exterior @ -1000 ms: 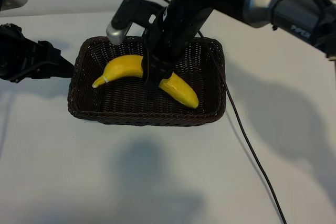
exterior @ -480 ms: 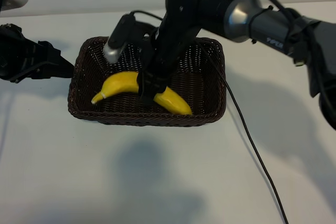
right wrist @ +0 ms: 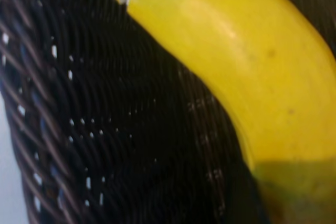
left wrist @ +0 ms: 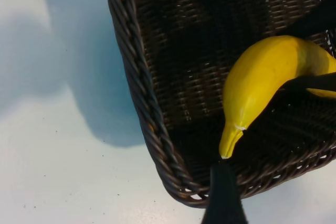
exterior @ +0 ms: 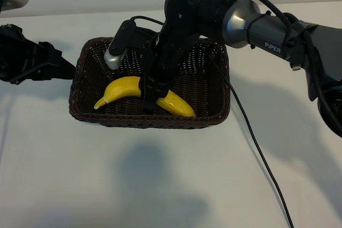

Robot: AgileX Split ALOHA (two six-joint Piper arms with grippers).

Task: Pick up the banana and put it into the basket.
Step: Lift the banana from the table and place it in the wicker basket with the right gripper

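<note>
The yellow banana (exterior: 122,88) lies low inside the dark brown wicker basket (exterior: 149,122), close to its front wall. My right gripper (exterior: 151,93) reaches down into the basket and is shut on the banana's middle. In the right wrist view the banana (right wrist: 236,51) fills the picture over the basket weave (right wrist: 105,129). My left gripper (exterior: 63,68) is parked just outside the basket's left wall, open and holding nothing. The left wrist view shows the banana's stem end (left wrist: 231,142), the basket rim (left wrist: 142,93) and one dark finger (left wrist: 224,198).
A black cable (exterior: 251,137) trails from the right arm across the white table (exterior: 160,185) toward the front right. The right arm's shadow falls to the right of the basket.
The right arm has lowered the banana deeper into the basket and toward its front wall. The left arm has stayed still.
</note>
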